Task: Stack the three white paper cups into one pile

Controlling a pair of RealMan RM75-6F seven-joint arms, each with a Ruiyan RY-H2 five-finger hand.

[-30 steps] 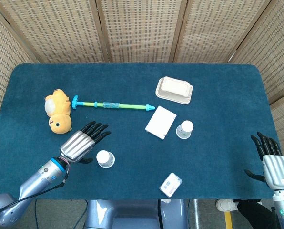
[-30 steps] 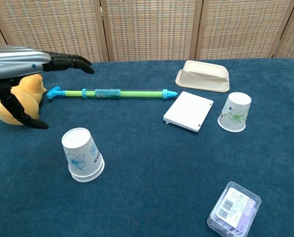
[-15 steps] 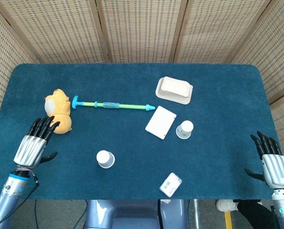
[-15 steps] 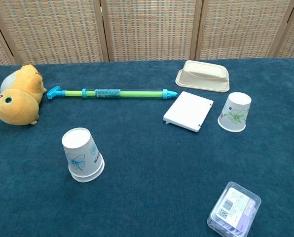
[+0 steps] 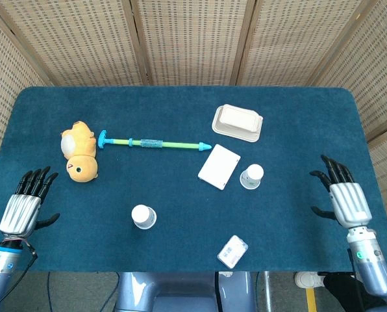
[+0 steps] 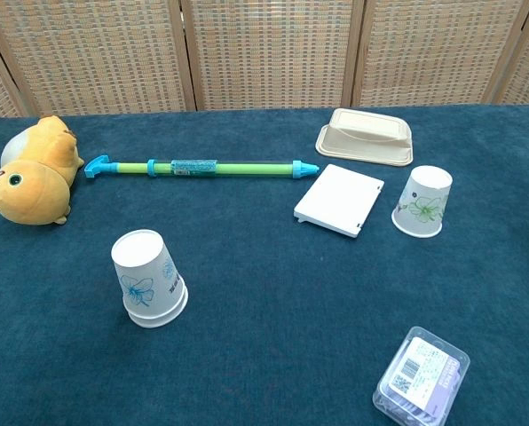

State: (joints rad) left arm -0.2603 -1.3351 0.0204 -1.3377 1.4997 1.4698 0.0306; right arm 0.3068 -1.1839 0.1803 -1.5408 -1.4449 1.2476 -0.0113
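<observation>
White upturned cups (image 5: 143,216) (image 5: 251,175) well apart from both hands' (image 5: 21,208) (image 5: 347,200) spread, empty fingers.

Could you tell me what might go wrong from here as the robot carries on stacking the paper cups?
The right cup stands close beside the flat white box, so the open right hand could knock the box while closing on it. Both visible cup piles stand upside down on their rims; a sideways push could tip the right cup or the left stack. The open left hand is far from both.
</observation>
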